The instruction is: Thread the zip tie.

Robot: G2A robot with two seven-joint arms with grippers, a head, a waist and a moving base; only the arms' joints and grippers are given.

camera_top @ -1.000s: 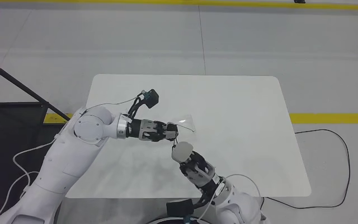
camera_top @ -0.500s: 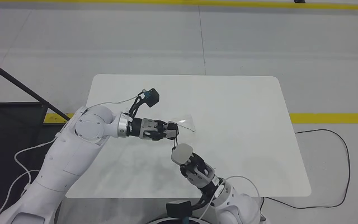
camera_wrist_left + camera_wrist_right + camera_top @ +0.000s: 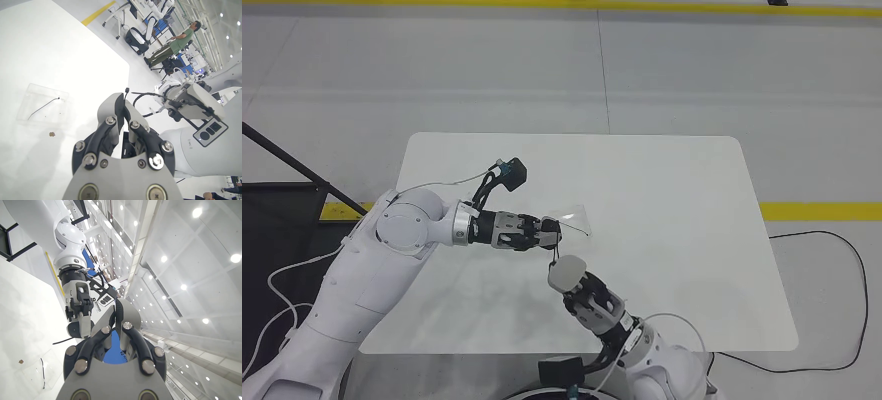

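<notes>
Pinches the zip tie (image 3: 127, 90) in the left gripper (image 3: 123, 99), shut tight, with the little head poking out past the tips. Grips the thin tail in the right gripper (image 3: 116, 308), shut too, with the tail's tip close to the head but not through it. Holds it all up over the white table (image 3: 56, 47).

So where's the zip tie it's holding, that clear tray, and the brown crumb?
held zip tie (image 3: 126, 89): left wrist view, its square head end.
clear tray (image 3: 34, 96): left wrist view, bare floor.
brown crumb (image 3: 52, 134): left wrist view, its middle.
</notes>
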